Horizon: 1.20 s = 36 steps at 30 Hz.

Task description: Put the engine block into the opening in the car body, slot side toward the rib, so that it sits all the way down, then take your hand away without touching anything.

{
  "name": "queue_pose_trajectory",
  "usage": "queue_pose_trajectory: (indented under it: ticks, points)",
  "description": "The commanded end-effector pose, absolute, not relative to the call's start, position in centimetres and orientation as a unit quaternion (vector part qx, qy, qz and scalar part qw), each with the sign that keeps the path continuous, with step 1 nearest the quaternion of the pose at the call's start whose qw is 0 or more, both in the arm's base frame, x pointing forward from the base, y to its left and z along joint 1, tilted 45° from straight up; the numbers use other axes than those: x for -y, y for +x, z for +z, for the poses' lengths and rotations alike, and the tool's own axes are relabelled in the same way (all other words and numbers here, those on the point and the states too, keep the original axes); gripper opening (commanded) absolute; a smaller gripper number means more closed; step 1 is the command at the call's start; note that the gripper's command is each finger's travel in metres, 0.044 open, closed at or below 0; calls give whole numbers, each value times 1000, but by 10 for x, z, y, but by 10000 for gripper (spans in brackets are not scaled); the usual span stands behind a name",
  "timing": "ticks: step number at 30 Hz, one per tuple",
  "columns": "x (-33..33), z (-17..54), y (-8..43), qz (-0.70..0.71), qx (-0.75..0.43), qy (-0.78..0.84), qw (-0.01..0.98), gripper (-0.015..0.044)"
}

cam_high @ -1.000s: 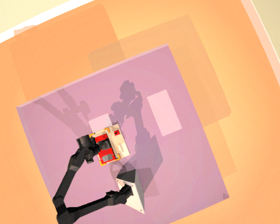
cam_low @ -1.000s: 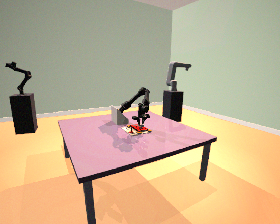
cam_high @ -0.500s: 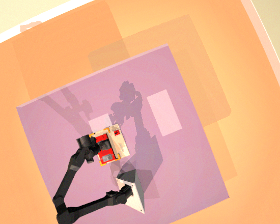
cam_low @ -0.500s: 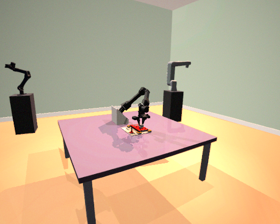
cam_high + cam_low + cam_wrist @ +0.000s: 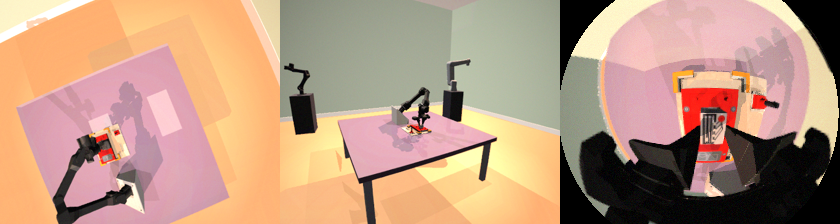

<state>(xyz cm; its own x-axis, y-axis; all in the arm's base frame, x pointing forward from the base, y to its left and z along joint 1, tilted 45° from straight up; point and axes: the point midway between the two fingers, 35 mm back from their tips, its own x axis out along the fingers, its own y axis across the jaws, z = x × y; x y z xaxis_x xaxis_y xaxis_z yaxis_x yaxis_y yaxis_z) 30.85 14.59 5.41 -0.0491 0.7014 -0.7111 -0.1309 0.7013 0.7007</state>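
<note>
The red car body (image 5: 103, 138) (image 5: 415, 126) (image 5: 705, 97) lies flat on a cream board between yellow corner pieces. The grey engine block (image 5: 713, 128), with a striped top and a red dot, is at the dark opening in the middle of the car body. My gripper (image 5: 711, 127) (image 5: 421, 124) points down over the car body and is shut on the engine block, one finger on each side. A dark strip of the opening shows beyond the block in the wrist view. How deep the block sits, its slot side and the rib cannot be made out.
The cream board (image 5: 125, 150) (image 5: 756, 120) carries a red clamp (image 5: 116, 132) (image 5: 411, 132) (image 5: 759, 102) with a black handle beside the car body. My arm's wedge-shaped mount (image 5: 138, 194) (image 5: 397, 115) stands behind the board. Two pale rectangles (image 5: 164, 112) (image 5: 99, 122) mark the pink table (image 5: 188, 173) (image 5: 382, 163).
</note>
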Motion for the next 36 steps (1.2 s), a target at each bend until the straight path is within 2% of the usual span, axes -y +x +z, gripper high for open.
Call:
queue_pose_trajectory:
  ticks: [1,36]
  points:
    - [-147,53,308,316,-653,223,651,158]
    - [-152,48,307,317,-652,223,652,158]
